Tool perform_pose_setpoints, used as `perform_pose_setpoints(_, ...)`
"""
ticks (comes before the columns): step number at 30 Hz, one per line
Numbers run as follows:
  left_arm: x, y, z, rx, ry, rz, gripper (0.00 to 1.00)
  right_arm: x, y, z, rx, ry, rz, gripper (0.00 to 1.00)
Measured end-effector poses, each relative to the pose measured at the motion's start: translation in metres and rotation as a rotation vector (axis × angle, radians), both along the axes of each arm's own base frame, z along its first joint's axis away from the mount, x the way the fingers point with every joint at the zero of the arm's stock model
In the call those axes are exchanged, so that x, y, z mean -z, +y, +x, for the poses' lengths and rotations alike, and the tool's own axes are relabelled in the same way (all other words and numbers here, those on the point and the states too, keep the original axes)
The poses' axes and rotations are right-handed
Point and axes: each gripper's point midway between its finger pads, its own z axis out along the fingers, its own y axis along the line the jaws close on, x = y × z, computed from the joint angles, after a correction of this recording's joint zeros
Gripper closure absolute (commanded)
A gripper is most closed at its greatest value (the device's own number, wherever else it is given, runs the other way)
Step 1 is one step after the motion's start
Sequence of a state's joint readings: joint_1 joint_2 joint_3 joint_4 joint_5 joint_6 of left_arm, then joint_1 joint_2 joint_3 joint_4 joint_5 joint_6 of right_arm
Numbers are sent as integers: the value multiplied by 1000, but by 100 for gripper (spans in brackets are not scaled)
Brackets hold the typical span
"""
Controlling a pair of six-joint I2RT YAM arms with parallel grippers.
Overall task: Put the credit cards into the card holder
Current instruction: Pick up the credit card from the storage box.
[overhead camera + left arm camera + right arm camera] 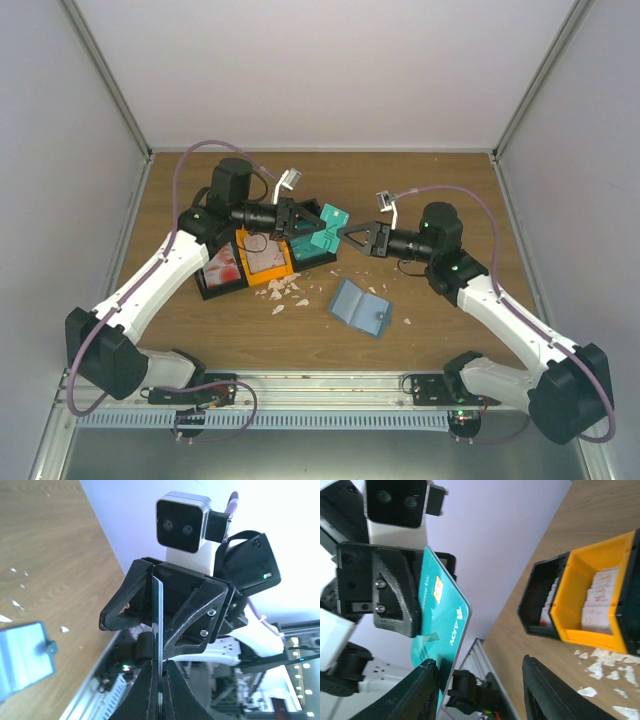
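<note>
Right gripper (346,233) gapes wide beside the teal credit card (442,615) pinched aloft in the left gripper (308,220); thin, stiff, slick, it seems best taken by its free end. Card holder (358,308) lies open below.

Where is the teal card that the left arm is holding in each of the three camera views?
Top external: the teal card sits near the centre, slightly above the middle.
Left wrist: teal card at centre, edge-on, a thin vertical line.
Right wrist: teal card left of centre, tilted, printed face showing.
Shared landmark: the white scraps on the wood, at left in the left wrist view and lower right in the right wrist view.
</note>
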State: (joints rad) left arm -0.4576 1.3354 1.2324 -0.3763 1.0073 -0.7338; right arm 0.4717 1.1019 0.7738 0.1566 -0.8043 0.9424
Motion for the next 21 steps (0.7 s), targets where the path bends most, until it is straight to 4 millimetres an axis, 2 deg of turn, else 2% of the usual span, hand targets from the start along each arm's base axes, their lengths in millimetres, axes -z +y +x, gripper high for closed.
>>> perform_pose_setpoints(4,3,-2,-4,13,99,-35,100,0,2,-8,-36,40,45,61)
perform_pose_setpoints(12,12,-4,-7,15,215,-62,99,-5,7,-22,-87,106,129,99)
perform_pose_setpoints(17,14,-4,-8,20,203,-60,56,-11,5,-25,-79,117,162,100)
perform_pose_setpoints(21,22,-1,-4,-6,142,-23,42,1,0,-20,-13,132,127,99)
